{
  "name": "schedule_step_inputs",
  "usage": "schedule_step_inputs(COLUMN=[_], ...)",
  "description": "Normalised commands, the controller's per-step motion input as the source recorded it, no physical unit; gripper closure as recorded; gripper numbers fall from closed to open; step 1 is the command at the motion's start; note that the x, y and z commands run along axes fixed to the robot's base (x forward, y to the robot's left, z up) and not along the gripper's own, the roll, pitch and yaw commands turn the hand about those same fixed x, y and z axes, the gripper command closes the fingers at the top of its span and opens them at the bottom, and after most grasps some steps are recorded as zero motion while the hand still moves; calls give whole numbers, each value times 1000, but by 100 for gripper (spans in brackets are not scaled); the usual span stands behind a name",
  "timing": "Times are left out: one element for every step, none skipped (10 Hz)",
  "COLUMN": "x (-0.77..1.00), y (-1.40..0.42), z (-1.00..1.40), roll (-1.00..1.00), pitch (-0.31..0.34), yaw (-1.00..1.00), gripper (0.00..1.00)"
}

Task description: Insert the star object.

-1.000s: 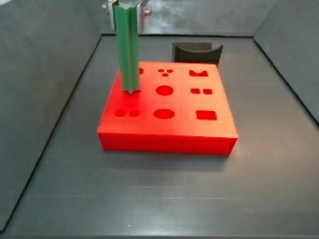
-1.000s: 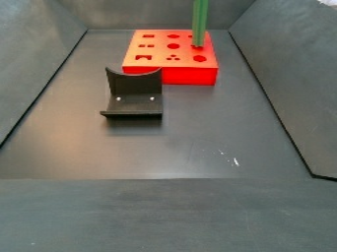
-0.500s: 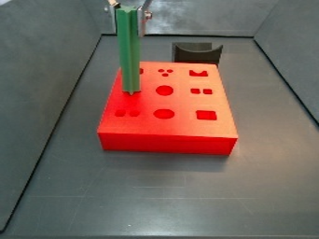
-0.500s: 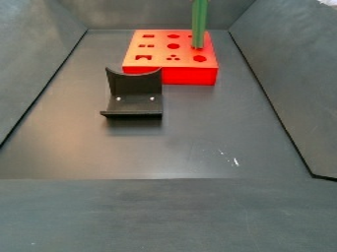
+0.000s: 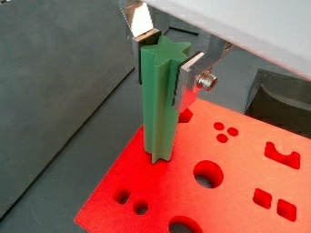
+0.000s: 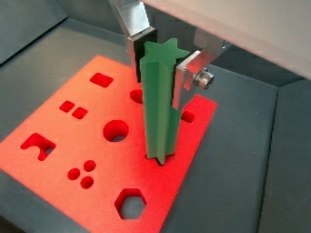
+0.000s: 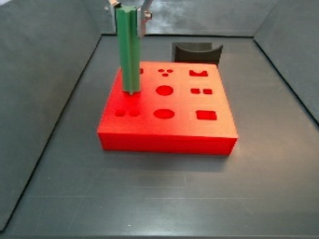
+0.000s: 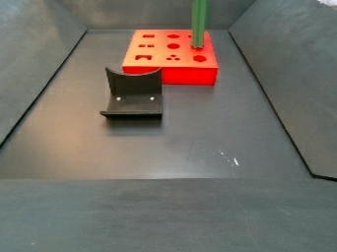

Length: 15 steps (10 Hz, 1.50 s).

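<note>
The star object (image 5: 159, 100) is a long bright green peg with a star-shaped end. It stands upright with its lower end on the top face of the red block (image 7: 174, 121) at a hole near the block's edge; it shows in both wrist views (image 6: 159, 105) and both side views (image 7: 127, 51) (image 8: 200, 22). My gripper (image 5: 165, 50) is shut on the peg's upper end, above the block (image 6: 163, 55). Its silver fingers (image 5: 195, 65) press the peg's sides. In a side view only the lower end of the gripper (image 7: 129, 9) shows.
The red block (image 8: 168, 56) has several shaped holes: round, square, hexagonal and others. A dark grey curved piece (image 8: 132, 94) stands on the dark floor apart from the block, also seen behind it (image 7: 195, 50). Grey walls enclose the floor.
</note>
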Motion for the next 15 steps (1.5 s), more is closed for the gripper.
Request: schedule_step_inputs(x=[46, 14, 29, 26, 26, 120, 131, 89, 34, 126, 137, 0, -54, -146, -109], y=[0, 0, 0, 0, 0, 0, 0, 0, 0, 0, 0, 0, 0, 0, 0], z=[0, -106, -129, -129, -200, -220, -394, -563, -697, -717, -594, -683, -860, -877, -900], roll=[0, 4, 3, 0, 0, 0, 0, 1, 19, 74, 120, 113, 133, 163, 167], pitch=[-3, -9, -11, -14, -43, -56, -99, -143, -163, -141, -79, -104, -141, -114, -93], yaw=[-186, -140, -123, -97, -89, -71, -63, -40, -14, -49, -51, -51, -111, -160, -177], gripper=[100, 100, 100, 100, 100, 100, 100, 100, 100, 100, 100, 100, 100, 100, 100])
